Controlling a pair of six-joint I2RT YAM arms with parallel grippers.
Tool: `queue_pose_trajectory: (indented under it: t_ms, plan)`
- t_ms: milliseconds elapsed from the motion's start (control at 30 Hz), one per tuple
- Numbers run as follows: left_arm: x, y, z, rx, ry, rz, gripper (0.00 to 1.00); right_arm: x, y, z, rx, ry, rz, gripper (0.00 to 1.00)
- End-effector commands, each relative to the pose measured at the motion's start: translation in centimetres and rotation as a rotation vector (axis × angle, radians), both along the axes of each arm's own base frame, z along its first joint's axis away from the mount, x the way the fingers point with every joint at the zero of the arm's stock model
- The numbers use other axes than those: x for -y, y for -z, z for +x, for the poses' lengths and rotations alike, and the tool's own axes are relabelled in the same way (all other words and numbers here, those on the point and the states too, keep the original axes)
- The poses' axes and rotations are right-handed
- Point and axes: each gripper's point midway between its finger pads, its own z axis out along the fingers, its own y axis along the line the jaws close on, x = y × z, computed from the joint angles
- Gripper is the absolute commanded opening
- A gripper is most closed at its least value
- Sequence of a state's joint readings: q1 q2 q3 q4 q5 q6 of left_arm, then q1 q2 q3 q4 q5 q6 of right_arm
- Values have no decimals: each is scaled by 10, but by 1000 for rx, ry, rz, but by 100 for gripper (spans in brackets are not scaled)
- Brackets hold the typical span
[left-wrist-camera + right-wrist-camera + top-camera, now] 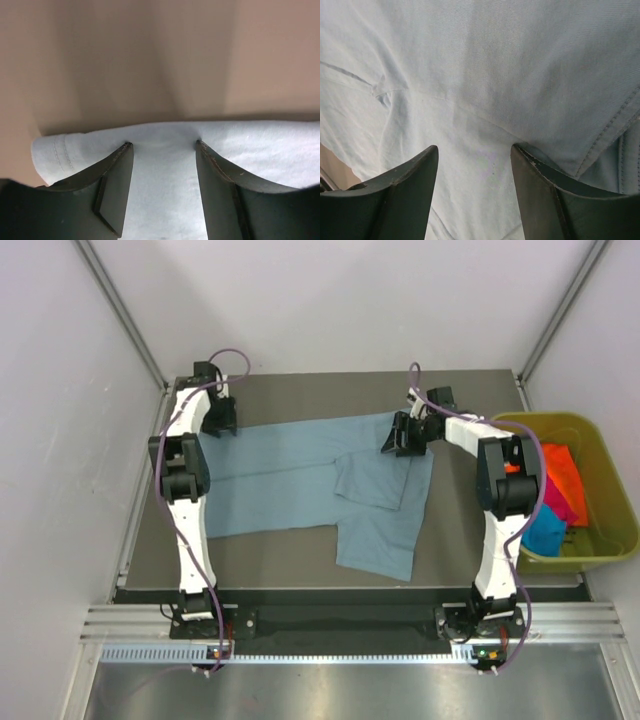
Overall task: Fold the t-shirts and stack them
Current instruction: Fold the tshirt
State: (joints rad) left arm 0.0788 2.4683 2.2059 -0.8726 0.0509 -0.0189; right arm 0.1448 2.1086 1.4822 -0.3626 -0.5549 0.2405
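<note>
A large grey-blue t-shirt (300, 475) lies spread on the dark table, with its right part folded over into a doubled flap near the front. My left gripper (222, 425) is open at the shirt's far left edge. In the left wrist view its fingertips (163, 145) are both over the cloth (165, 175), just inside its edge. My right gripper (400, 440) is open at the shirt's far right edge. In the right wrist view its fingers (474, 147) sit apart, down on the cloth (495, 75). An orange tee (562, 475), a magenta tee (552, 502) and a turquoise tee (545, 532) lie in a bin.
A yellow-green bin (612, 540) stands at the table's right edge and holds the coloured shirts. White walls and metal frame posts close in the left, right and back. A metal rail (330, 625) runs along the near edge by the arm bases.
</note>
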Motion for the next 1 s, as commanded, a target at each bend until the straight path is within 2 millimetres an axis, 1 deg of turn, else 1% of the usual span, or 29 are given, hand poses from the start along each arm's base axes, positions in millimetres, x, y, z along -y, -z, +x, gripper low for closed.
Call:
queue_pose_trajectory:
  t_ms: [0, 67, 100, 167, 200, 267, 300, 367, 400, 433, 467, 500, 533, 600, 667, 700, 733, 767, 833, 900, 933, 967]
  plan:
    - [14, 54, 8, -33, 38, -22, 58, 31, 22, 23, 30, 92, -103, 62]
    - [19, 52, 12, -21, 47, -20, 59, 33, 23, 22, 26, 97, -103, 62]
    - [19, 54, 13, -22, 47, -15, 59, 33, 22, 22, 25, 101, -102, 62]
    - [21, 51, 19, -1, 73, 0, 59, 35, 22, 23, 24, 110, -104, 62]
    - [19, 45, 23, 16, 70, 22, 57, 34, 21, 24, 29, 108, -102, 63]
    - [15, 21, 34, 71, 47, 52, 60, 33, 18, 23, 32, 103, -97, 63]
    - [8, -11, 42, 139, 24, 91, 62, 33, 16, 24, 36, 104, -92, 63]
    - [-13, -41, 44, 189, -21, 121, 66, 32, 12, 23, 44, 102, -89, 63]
    - [-21, -70, 44, 241, -36, 119, 66, 31, 13, 21, 39, 100, -87, 63]
    - [-28, -78, 41, 250, -46, 112, 66, 32, 13, 19, 35, 101, -88, 63]
    - [-45, -85, 37, 259, -69, 96, 67, 33, 15, 17, 32, 98, -89, 63]
    - [-51, -100, 33, 279, -78, 91, 67, 33, 12, 18, 41, 98, -89, 63]
    - [-58, -96, 24, 254, -90, 89, 67, 33, 13, 15, 37, 98, -90, 63]
    - [-70, -96, 13, 239, -103, 50, 67, 33, 14, 14, 37, 98, -90, 63]
    - [-80, -82, -1, 185, -150, 18, 66, 33, 14, 13, 36, 98, -90, 63]
    - [-82, -79, -4, 174, -155, 3, 66, 32, 14, 13, 36, 97, -89, 63]
    - [-84, -70, -10, 150, -162, -6, 65, 33, 13, 14, 38, 99, -89, 63]
    - [-89, -66, -13, 141, -175, -14, 65, 32, 13, 14, 38, 97, -88, 63]
    - [-91, -55, -17, 116, -179, -18, 65, 33, 11, 16, 40, 101, -86, 63]
    - [-92, -45, -19, 93, -177, -26, 65, 32, 12, 16, 39, 99, -86, 63]
    - [-89, -43, -18, 93, -168, -39, 64, 32, 11, 17, 43, 99, -85, 63]
    - [-88, -36, -18, 80, -166, -45, 64, 31, 10, 17, 45, 98, -85, 63]
